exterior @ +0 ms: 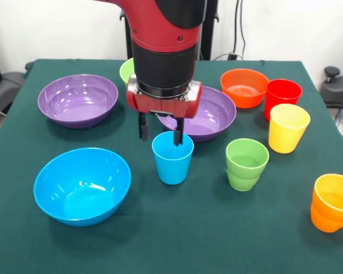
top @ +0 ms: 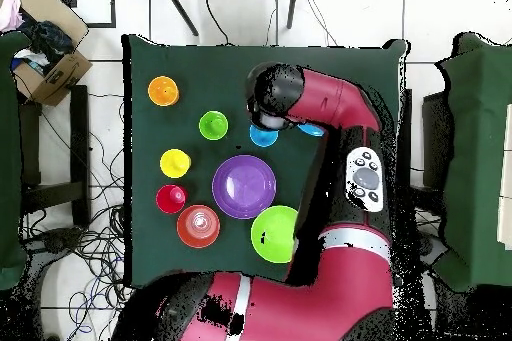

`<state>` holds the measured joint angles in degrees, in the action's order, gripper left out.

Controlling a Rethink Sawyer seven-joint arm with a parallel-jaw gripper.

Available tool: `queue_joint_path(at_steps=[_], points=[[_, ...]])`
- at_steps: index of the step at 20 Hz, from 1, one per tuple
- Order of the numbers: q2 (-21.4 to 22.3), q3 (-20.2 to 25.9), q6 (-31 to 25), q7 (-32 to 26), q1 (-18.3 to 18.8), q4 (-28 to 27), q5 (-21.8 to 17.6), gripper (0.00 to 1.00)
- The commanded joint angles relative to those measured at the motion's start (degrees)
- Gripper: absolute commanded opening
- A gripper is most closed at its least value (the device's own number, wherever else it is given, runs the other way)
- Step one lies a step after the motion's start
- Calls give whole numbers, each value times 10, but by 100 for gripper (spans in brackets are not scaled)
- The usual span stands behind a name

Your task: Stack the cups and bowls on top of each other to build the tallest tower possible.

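My gripper [exterior: 160,130] hangs open over the blue cup [exterior: 172,158] [top: 264,137]. One finger [exterior: 179,132] dips at the cup's rim and the other [exterior: 143,128] sits just outside its left wall. A purple bowl [exterior: 212,117] [top: 244,186] lies right behind the cup, and a second purple bowl [exterior: 77,100] sits far left. The blue bowl [exterior: 82,185] is at the front left. The arm half hides the light green bowl [exterior: 126,69] [top: 274,233]. The orange bowl [exterior: 244,87], red cup [exterior: 282,97], yellow cup [exterior: 288,127], green cup [exterior: 246,164] and orange cup [exterior: 332,201] stand singly on the right. No tower shows.
A dark green cloth [exterior: 177,228] covers the table. A cardboard box [top: 45,62] sits on the floor beyond one corner, and cables run around the table's sides.
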<state>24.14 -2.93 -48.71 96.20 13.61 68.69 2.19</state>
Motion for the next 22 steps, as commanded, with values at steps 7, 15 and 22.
queue_joint_path(at_steps=[7,15,22], points=[[27,32,62,61,3,136,-6,100],[15,35,77,63,2,124,-5,100],[0,41,101,57,7,119,-7,100]])
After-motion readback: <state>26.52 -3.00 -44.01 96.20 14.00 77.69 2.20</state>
